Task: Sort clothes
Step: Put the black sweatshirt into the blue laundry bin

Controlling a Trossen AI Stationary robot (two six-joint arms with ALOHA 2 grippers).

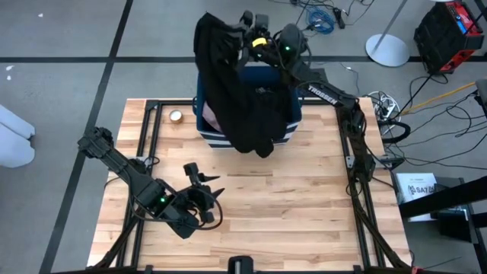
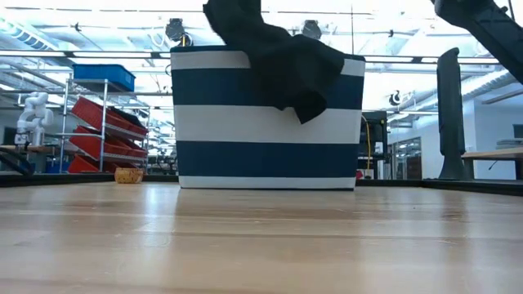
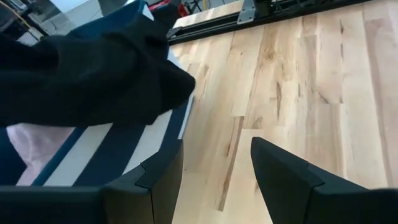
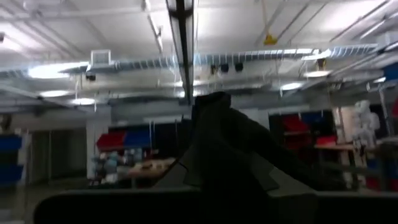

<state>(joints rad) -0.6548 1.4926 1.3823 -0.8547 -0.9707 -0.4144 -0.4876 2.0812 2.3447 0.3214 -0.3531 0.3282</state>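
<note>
The right claw (image 1: pixel 255 38) is raised above the far rim of the striped bin (image 1: pixel 293 114), its fingers pressed together on a fold of a big black garment (image 1: pixel 236 84). The garment hangs down from the claw, spreads across the open top of the bin and drapes over the near wall, its lowest corner reaching about halfway down that wall. In the low view the same black garment (image 2: pixel 286 65) spills over the bin's (image 2: pixel 245 122) top edge and ends in a point partway down the white band, not touching the tabletop (image 2: pixel 261 237). In the right wrist view a bunched dark fold (image 4: pixel 230 149) stands up directly ahead of the claw, with the room's ceiling behind it.

A pale pink garment (image 1: pixel 211 118) shows inside the bin at its left side, under the black one; the left wrist view also shows pink fabric (image 3: pixel 28 146) beneath the black cloth (image 3: pixel 93 74).

The left claw (image 1: pixel 207 186) is held high over the near left part of the tabletop, well apart from the bin, its fingers (image 3: pixel 286 174) spread with nothing between them. A small round object (image 1: pixel 176 116) sits on the tabletop beside the bin's left wall.
</note>
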